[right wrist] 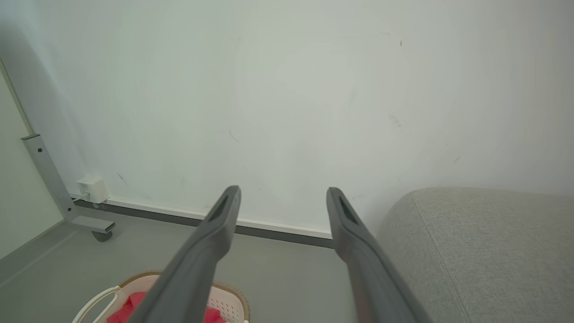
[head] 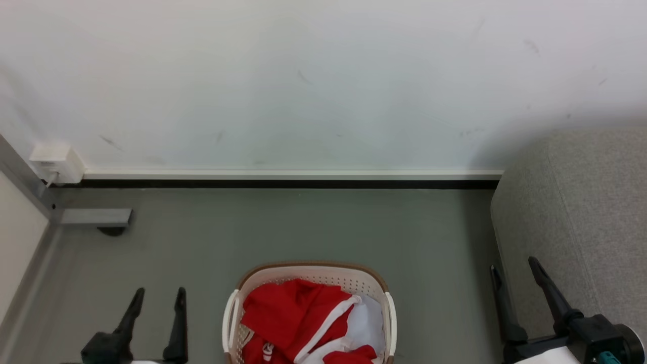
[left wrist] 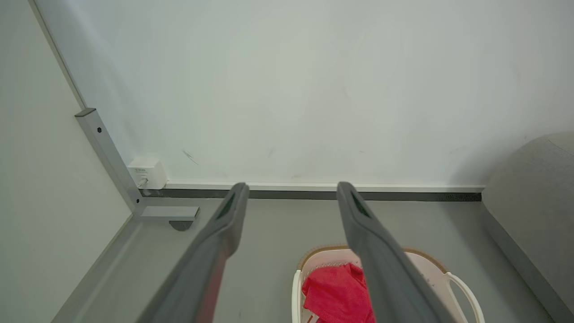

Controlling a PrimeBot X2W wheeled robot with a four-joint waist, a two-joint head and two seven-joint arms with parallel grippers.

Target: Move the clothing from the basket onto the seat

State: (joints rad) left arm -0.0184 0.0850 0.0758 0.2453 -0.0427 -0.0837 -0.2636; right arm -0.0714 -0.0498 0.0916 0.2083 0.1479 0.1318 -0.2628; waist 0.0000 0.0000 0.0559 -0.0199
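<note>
Head view, looking down at a grey floor (head: 303, 227) against a white wall (head: 303, 76).

- The basket (head: 313, 265) stands on the floor at the bottom centre, with its brown rim toward the wall and its lower part cut off by the frame edge.
- The clothing (head: 288, 313) lies inside the basket. It is a crumpled red heap with a white band running across it. The white fabric to its right is probably a panel of the same garments, though the folds make that hard to confirm.
- The seat (head: 581, 212) is at the right edge, its rounded grey corner near the wall and apart from the basket.
- Left gripper (head: 159, 293): sits at the lower left over bare floor, beside the basket but not touching it. The jaws are released and hold nothing.
- Right gripper (head: 513, 265): sits at the lower right, along the near side of the seat. The jaws are spread wide and are empty.

Left wrist view: the left gripper (left wrist: 292, 188) has its fingers parted and pointing toward the skirting. The basket (left wrist: 462, 291) and the clothing (left wrist: 336, 291) are below the right finger, and the seat (left wrist: 533, 188) is at the far right.

Right wrist view: the right gripper (right wrist: 280, 190) has its fingers apart. The seat (right wrist: 484, 251) is lower right, and the basket (right wrist: 233, 294) with the clothing (right wrist: 130, 309) is lower left.

A small white box (head: 55, 162) is fixed low on the wall at left, beside a grey metal frame foot (head: 96, 217).
</note>
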